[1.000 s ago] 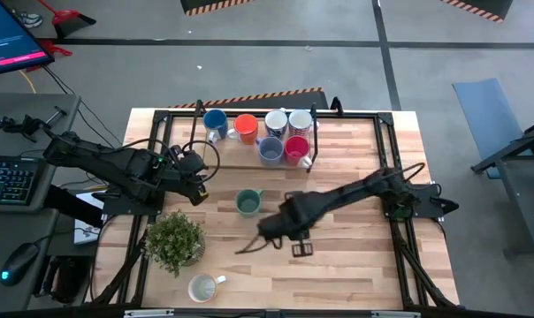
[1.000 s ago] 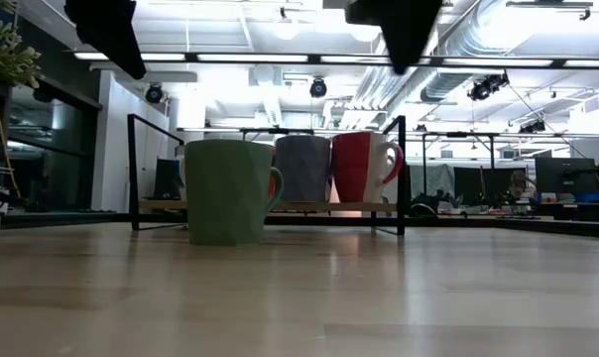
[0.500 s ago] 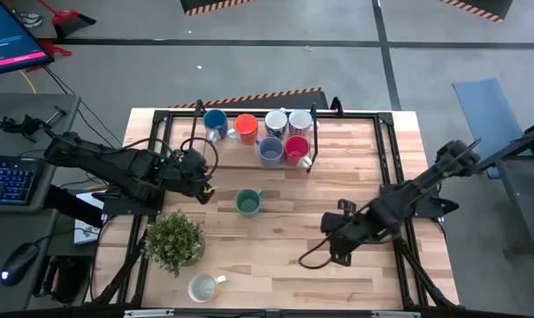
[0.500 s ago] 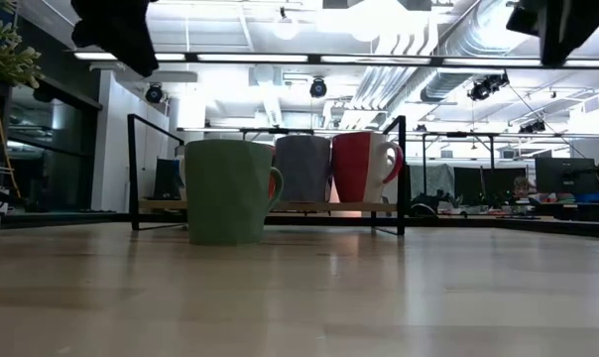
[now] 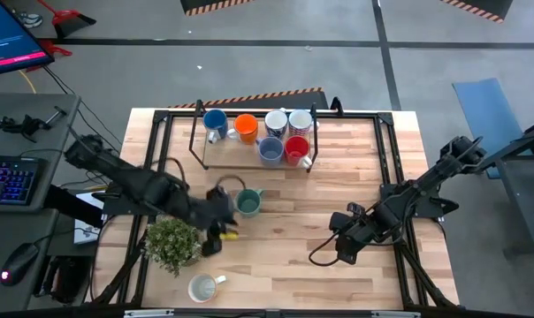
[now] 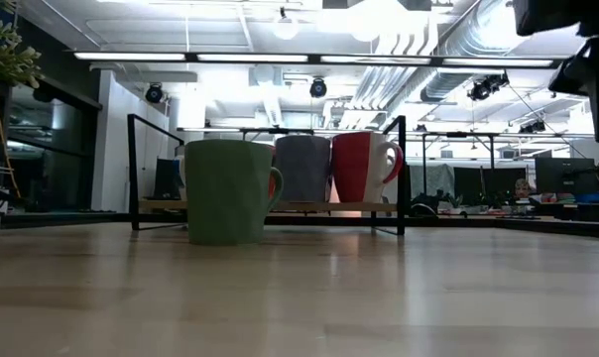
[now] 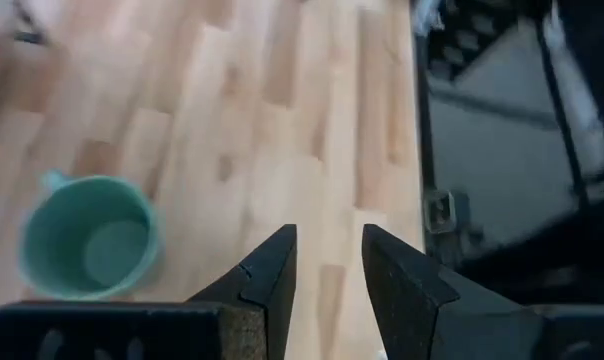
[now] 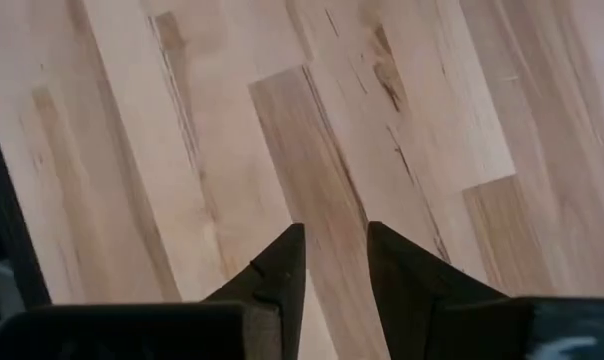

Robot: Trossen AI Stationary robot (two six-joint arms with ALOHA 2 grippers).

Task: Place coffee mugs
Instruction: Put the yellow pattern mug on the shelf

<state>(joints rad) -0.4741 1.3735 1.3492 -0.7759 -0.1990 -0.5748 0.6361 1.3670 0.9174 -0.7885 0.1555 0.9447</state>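
Green mug [image 6: 227, 190] hides little of the rack's front mugs [image 6: 334, 167]

The wooden surface [image 5: 285, 265] is bare in the middle; the leafy green potted plant [image 5: 173, 240] and green ceramic mug [image 5: 247, 204] crowd its left

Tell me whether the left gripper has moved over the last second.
Yes. The left gripper has swung from beside the table's left edge toward the middle, now next to the green mug.
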